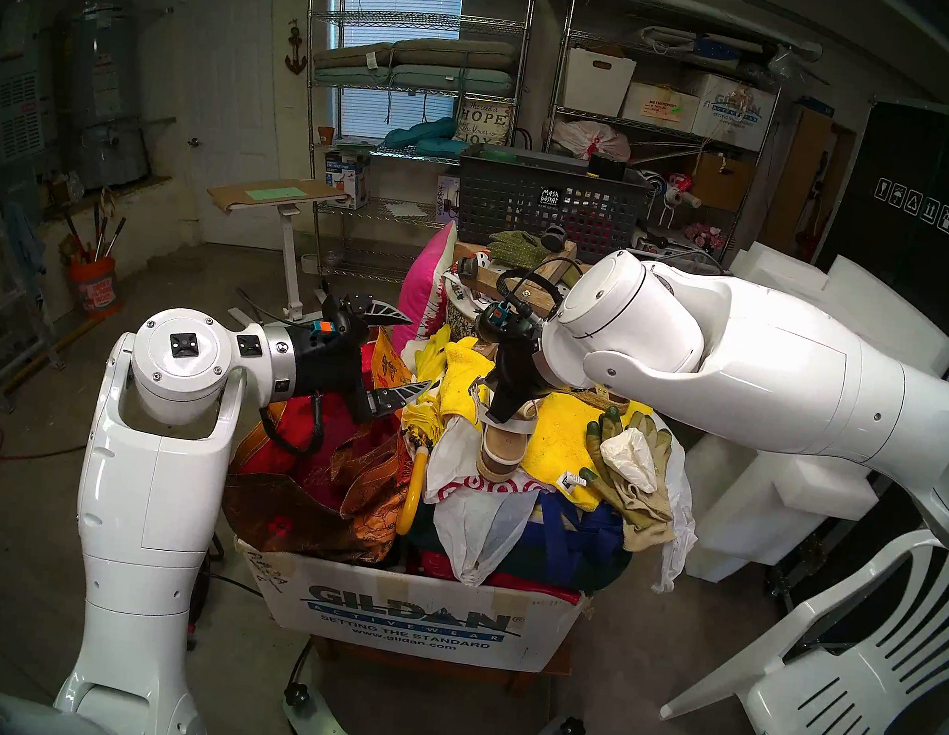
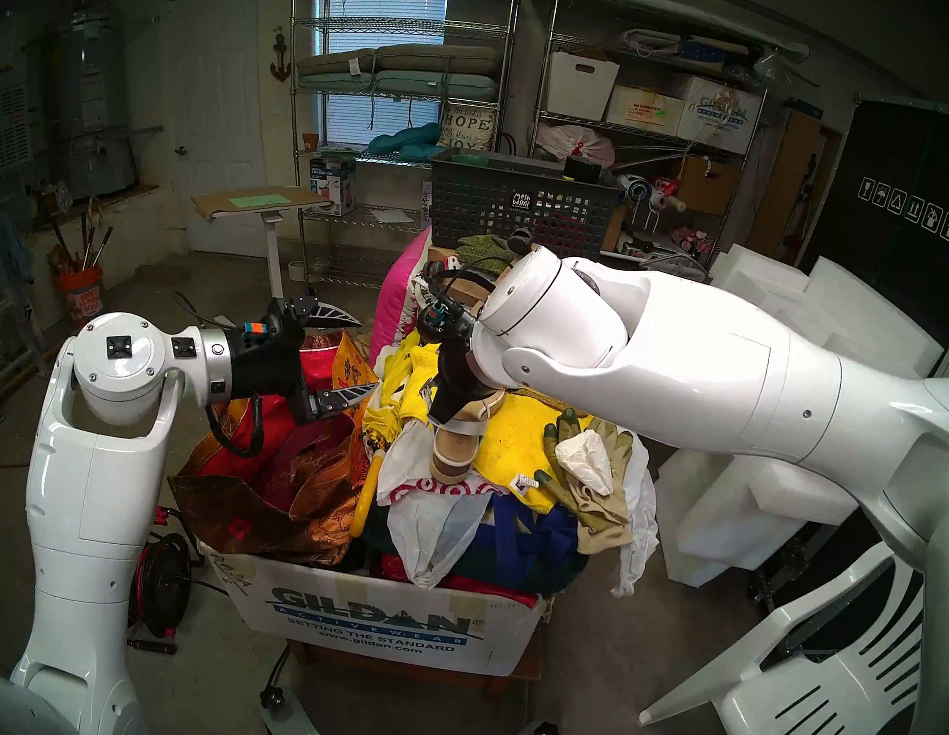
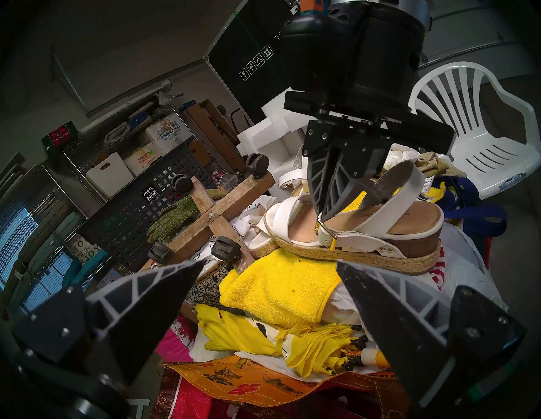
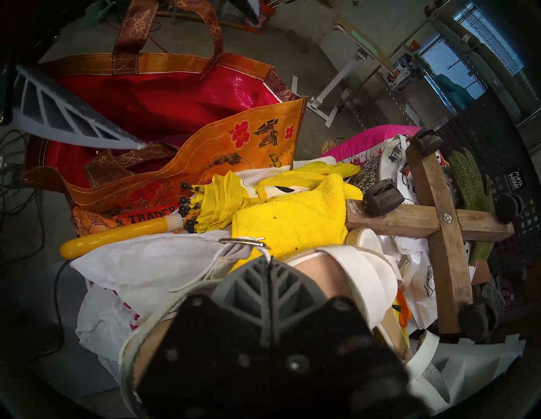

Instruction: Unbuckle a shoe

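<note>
Presently, findings as follows.

Location: the sandal [image 3: 345,234] lies on its sole atop a yellow towel [image 3: 278,292], on a heap of bags and cloth in a cardboard box [image 1: 414,616], right of a red and orange tote bag [image 4: 164,96].

Build: thick jute-and-cork platform, judged stiff and moderately heavy; it should stay put under a light pull but may slide on the soft towel.

Straps: a white ankle strap [image 3: 407,199] loops above the heel, thin and pliable, probably smooth enough to slip from a shallow pinch.

Buckle: small gold buckle [image 3: 325,231] on the near side, hard metal; a fine target, easily missed.

Right gripper [image 3: 323,212]: fingers pressed together at the strap just above the buckle; it appears to pinch the strap end, though the contact is too small to confirm.

Left gripper [image 1: 396,361]: spread wide, holding nothing, hovering left of the sandal and apart from it.

Recommended hold: strap tail close beside the buckle, pulled back through the frame; the platform sole is the sound place to steady.

Hazard: pulling upward could lift or tip the whole sandal off the heap.
</note>
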Robot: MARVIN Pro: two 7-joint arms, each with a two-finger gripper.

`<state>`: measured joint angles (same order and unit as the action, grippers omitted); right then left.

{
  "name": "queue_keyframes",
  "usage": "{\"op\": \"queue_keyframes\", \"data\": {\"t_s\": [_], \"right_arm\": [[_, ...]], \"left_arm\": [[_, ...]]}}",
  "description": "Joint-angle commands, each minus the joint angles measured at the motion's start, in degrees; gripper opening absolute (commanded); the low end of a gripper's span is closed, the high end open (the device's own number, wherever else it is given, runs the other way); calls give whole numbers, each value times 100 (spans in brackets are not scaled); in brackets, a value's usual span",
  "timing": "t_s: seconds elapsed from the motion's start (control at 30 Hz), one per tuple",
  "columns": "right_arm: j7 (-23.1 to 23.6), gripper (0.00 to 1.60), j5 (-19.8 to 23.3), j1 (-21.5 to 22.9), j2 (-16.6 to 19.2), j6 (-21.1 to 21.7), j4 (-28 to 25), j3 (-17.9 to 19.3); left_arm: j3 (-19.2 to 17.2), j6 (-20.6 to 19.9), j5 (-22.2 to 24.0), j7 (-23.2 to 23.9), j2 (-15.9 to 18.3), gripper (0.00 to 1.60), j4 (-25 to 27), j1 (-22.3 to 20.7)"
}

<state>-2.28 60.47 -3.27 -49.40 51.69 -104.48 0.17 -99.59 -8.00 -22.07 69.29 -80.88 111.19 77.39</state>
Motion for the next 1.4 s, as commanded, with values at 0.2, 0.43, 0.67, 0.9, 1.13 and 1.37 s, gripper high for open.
{"op": "queue_keyframes", "data": {"t_s": [0.2, 0.43, 0.67, 0.9, 1.13, 1.37], "right_arm": [[-238, 8, 94, -5, 115, 2, -155, 187], [-295, 0, 144, -40, 161, -44, -183, 179], [-502, 0, 226, -109, 178, -45, -199, 210], [-857, 0, 343, -208, 245, -36, -312, 284], [-1425, 0, 567, -399, 337, -91, -474, 466], [-1865, 0, 790, -615, 418, -154, -670, 565]], "left_arm": [[-37, -9, 56, 86, 27, 68, 160, 37], [-61, -13, 90, 272, 24, 107, 303, 215], [-90, -46, 171, 437, -57, 125, 589, 531], [-202, -343, 273, 681, -41, 116, 776, 385], [-256, -370, 355, 878, -4, 112, 836, 317], [-232, -357, 266, 994, 64, 147, 852, 246]]}}
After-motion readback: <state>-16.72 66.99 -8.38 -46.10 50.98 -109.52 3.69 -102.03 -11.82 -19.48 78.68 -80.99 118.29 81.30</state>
